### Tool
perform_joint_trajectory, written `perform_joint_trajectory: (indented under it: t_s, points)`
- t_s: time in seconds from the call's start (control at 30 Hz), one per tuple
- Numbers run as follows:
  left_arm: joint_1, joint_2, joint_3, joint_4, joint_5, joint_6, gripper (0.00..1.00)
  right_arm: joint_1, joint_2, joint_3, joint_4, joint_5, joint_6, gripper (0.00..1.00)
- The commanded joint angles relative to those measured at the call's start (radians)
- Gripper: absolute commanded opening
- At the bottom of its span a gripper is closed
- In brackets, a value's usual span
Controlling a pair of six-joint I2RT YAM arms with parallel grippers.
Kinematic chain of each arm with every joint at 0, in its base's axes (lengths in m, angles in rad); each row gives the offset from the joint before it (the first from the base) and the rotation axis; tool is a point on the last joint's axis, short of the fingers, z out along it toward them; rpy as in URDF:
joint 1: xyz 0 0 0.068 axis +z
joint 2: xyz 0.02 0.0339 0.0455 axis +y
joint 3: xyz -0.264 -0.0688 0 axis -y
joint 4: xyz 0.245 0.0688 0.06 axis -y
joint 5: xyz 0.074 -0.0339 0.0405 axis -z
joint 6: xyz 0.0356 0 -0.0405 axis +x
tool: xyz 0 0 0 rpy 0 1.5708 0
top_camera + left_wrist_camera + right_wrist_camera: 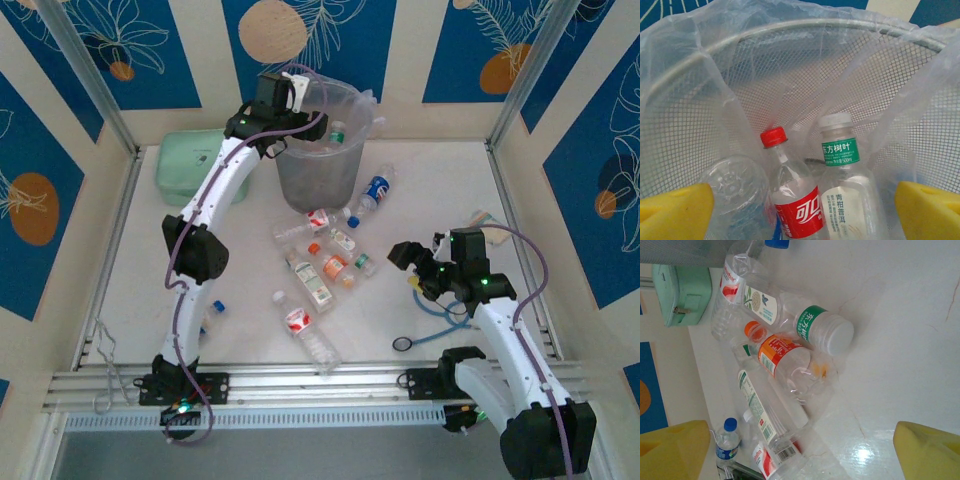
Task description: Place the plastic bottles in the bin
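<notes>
The left hand (290, 90), spread and empty, hangs over the bin (300, 185) holding at least three plastic bottles (795, 200), while many more bottles (318, 275) await on the surface (450, 190) near the spread, empty right hand (410, 258).

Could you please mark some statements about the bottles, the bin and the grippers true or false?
The left gripper hangs open over the bin. True.
A red-capped bottle is inside the bin. True.
The right gripper is shut on a bottle. False: it is open, holding nothing.
Every bottle is in the bin. False: several, such as the orange-capped bottle, lie on the table.
The mint-green case stands right of the bin. False: it stands left of it.
</notes>
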Motion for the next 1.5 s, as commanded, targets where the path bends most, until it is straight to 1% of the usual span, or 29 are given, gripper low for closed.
perform_joint_trajectory:
  t_s: [0.0,0.2,0.27,0.3,0.43,0.53,0.73,0.9,1.0,1.13,1.2,1.27,1.37,1.43,1.47]
  points:
    - [0.003,-0.065,0.021,0.001,0.013,0.010,0.93,-0.002,-0.007,-0.009,-0.022,0.004,-0.018,0.95]
    - [0.002,-0.127,0.021,-0.003,0.009,0.020,0.94,-0.004,0.013,0.009,-0.026,0.003,-0.026,0.95]
    - [-0.001,-0.155,0.021,-0.013,0.010,0.033,0.96,-0.005,0.017,0.013,-0.025,0.004,-0.027,0.95]
    - [-0.004,-0.172,0.021,-0.024,0.009,0.043,0.99,-0.004,0.019,0.014,-0.025,0.003,-0.028,0.95]
    - [-0.008,-0.254,-0.005,-0.086,-0.015,0.076,1.00,-0.004,0.027,0.022,-0.030,0.012,-0.038,0.95]
    - [-0.009,-0.368,-0.143,-0.058,-0.033,0.091,0.99,-0.006,0.040,0.040,-0.043,0.020,-0.053,0.97]
    - [-0.009,-0.616,-0.473,-0.014,-0.073,0.102,0.99,-0.018,0.094,0.092,-0.041,0.038,-0.088,0.99]
    - [-0.009,-0.849,-0.866,0.061,-0.113,0.058,0.99,-0.036,0.218,0.178,0.022,0.025,-0.107,0.99]
    - [-0.009,-0.970,-1.090,0.091,-0.135,0.002,1.00,-0.049,0.320,0.246,0.056,0.025,-0.128,0.99]
    - [-0.009,-1.107,-1.345,0.091,-0.159,-0.088,0.99,-0.062,0.481,0.360,0.080,0.007,-0.152,0.99]
    - [-0.009,-1.170,-1.448,0.049,-0.196,-0.151,1.00,-0.061,0.554,0.414,0.086,-0.008,-0.152,0.99]
    - [-0.009,-1.231,-1.534,-0.009,-0.229,-0.225,1.00,-0.059,0.589,0.434,0.106,-0.009,-0.145,0.99]
    - [-0.009,-1.351,-1.663,-0.082,-0.290,-0.403,1.00,-0.062,0.615,0.431,0.127,0.000,-0.141,0.99]
    - [-0.009,-1.442,-1.751,-0.099,-0.343,-0.550,0.99,-0.069,0.628,0.422,0.130,-0.002,-0.140,0.99]
    - [-0.009,-1.487,-1.794,-0.095,-0.348,-0.618,0.99,-0.074,0.631,0.415,0.133,-0.005,-0.139,0.99]
